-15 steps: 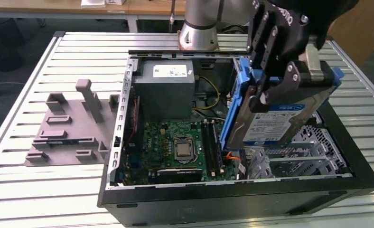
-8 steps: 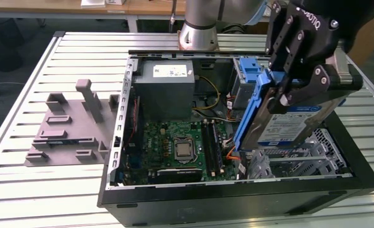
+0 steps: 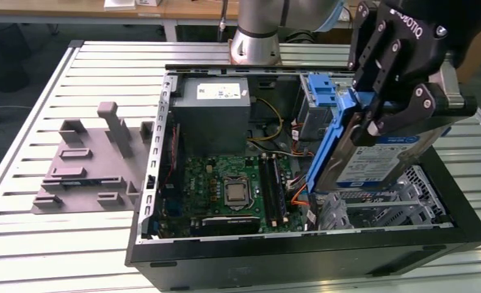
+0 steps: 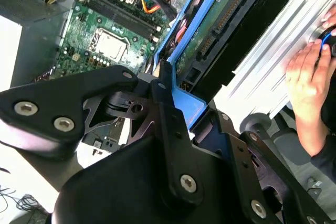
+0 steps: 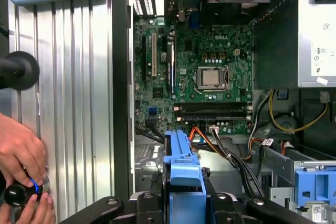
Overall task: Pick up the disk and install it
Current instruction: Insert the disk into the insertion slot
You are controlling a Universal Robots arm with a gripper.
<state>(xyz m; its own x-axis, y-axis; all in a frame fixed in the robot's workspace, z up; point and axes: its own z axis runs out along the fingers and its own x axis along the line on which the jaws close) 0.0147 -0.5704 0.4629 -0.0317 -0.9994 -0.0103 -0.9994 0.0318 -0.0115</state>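
Exterior view: the gripper (image 3: 376,121) has its black fingers (image 3: 384,73) clamped on the upper end of the disk (image 3: 377,160). It holds the disk tilted, nearly on edge, above the silver cage (image 3: 387,207) inside the open computer case (image 3: 306,259), on the exterior view's right.

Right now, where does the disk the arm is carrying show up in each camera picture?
Exterior view: the disk hangs tilted over the open computer case, on the exterior view's right, clamped in the gripper.
Second wrist view: the disk shows its green underside, just beyond the gripper.
First wrist view: the disk is edge-on, blue rail facing.
Shared landmark: the silver processor.
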